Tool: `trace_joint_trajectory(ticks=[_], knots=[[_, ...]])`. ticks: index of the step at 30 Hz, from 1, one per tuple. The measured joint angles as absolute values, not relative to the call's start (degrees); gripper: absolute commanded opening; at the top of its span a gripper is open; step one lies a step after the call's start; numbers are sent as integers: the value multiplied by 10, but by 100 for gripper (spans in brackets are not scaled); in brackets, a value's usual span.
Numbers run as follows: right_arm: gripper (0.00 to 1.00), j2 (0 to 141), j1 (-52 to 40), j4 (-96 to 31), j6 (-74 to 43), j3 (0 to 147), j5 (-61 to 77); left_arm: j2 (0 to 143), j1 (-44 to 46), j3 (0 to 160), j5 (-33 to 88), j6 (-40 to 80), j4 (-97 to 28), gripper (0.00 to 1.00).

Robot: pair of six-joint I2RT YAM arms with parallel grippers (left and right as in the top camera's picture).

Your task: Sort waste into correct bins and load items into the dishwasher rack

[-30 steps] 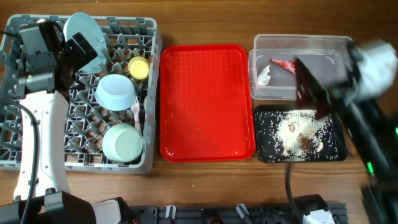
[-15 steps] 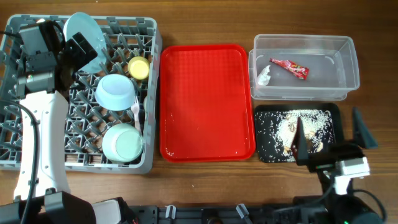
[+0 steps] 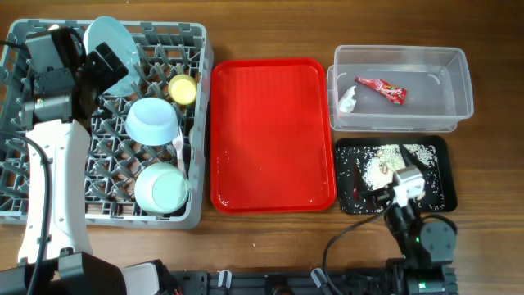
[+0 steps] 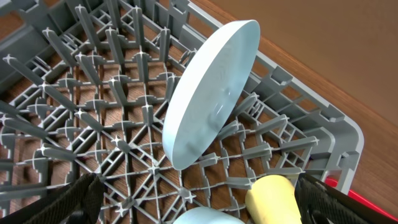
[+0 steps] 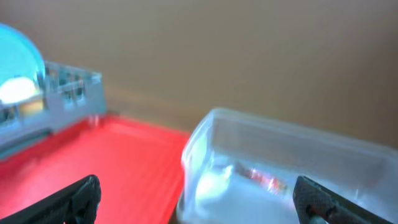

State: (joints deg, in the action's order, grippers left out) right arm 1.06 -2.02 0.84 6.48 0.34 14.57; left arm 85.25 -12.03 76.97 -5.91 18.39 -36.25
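Observation:
The grey dishwasher rack holds the light blue plate on edge, the yellow cup, the light blue bowl, the pale green bowl and white cutlery. My left gripper is open and empty above the rack's back left, next to the plate. The clear tub holds the red wrapper and white tissue. The black tray holds beige scraps. My right gripper is open and empty, low over the black tray; its view is blurred, showing the tub.
The flat red serving tray lies bare between the rack and the two bins. The right arm's base sits at the table's front edge. Wooden table surface runs along the front.
My right arm has swung from over the clear tub down, folding low over the black tray. The left arm has not moved.

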Motion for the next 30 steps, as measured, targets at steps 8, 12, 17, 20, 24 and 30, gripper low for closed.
trace_joint_trajectory(ticks=[8, 12, 17, 20, 24, 30], knots=[[100, 11, -20, 9, 65, 4, 146, 853, -120, 770, -59, 184, -362, 100], [100, 11, -20, 9, 65, 4, 146, 853, -120, 770, -59, 184, -362, 100], [100, 11, -20, 9, 65, 4, 146, 853, -120, 770, -59, 184, -362, 100], [100, 11, -20, 9, 65, 4, 146, 853, -120, 770, -59, 184, -364, 100], [100, 12, -20, 9, 65, 4, 146, 818, -117, 762, -59, 184, -397, 100], [100, 13, -20, 9, 65, 4, 146, 579, -80, 657, -64, 184, -388, 100]])
